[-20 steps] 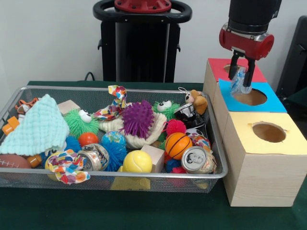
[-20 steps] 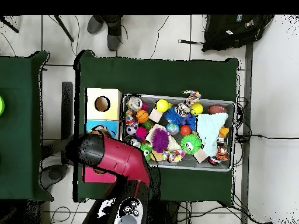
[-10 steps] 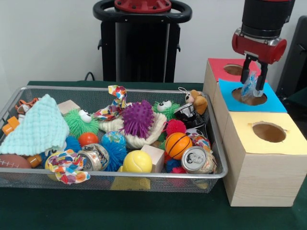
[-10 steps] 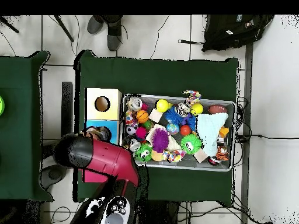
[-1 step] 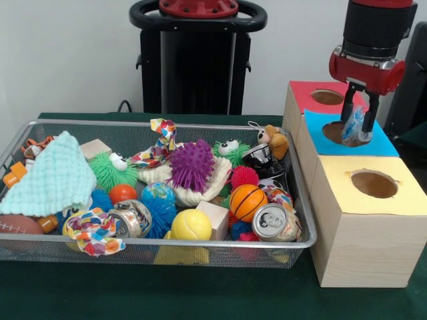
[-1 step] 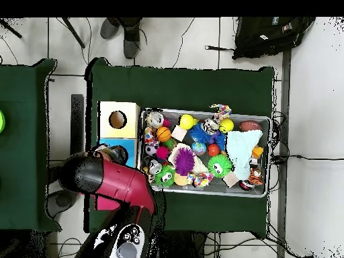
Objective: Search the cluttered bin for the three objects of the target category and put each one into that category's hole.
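Note:
My gripper (image 5: pixel 357 124) hangs over the round hole (image 5: pixel 337 134) in the blue-topped box (image 5: pixel 382 144), shut on a crumpled clear plastic piece (image 5: pixel 352 129) whose lower end dips to the hole's rim. The wire bin (image 5: pixel 200 248) to its left holds cans (image 5: pixel 275 222), balls, spiky toys and a mint cloth (image 5: pixel 50 177). In the overhead view the red arm (image 6: pixel 114 185) hides the gripper and part of the blue box.
A red-topped box (image 5: pixel 310 99) stands behind the blue one and a yellow-topped box (image 5: pixel 400 195) in front, each with a hole. Overhead, the yellow box (image 6: pixel 106 119) shows beside the bin (image 6: pixel 201 193). A person's feet (image 6: pixel 124 30) and a backpack (image 6: pixel 269 37) lie beyond the table.
The gripper has carried the plastic piece to the right, from the red and blue boxes' border to over the blue box's hole, and lowered it a little.

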### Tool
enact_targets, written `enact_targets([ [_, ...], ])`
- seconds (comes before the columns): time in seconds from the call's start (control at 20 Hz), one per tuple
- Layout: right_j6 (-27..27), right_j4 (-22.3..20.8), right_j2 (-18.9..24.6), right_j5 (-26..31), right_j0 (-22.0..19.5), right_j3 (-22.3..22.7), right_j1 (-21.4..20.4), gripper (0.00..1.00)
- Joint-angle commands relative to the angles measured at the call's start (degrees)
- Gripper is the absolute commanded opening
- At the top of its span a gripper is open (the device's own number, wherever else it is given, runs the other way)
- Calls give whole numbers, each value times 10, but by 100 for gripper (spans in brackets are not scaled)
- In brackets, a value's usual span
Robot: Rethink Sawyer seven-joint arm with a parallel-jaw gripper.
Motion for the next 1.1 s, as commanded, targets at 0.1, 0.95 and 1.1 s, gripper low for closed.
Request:
enact_targets([
  [0.1, 109, 21, 68, -54, -27, 19, 42, 0],
  [0.95, 99, 6, 46, -21, -32, 22, 28, 100],
  [1.1, 96, 11, 58, -22, -36, 29, 20, 100],
])
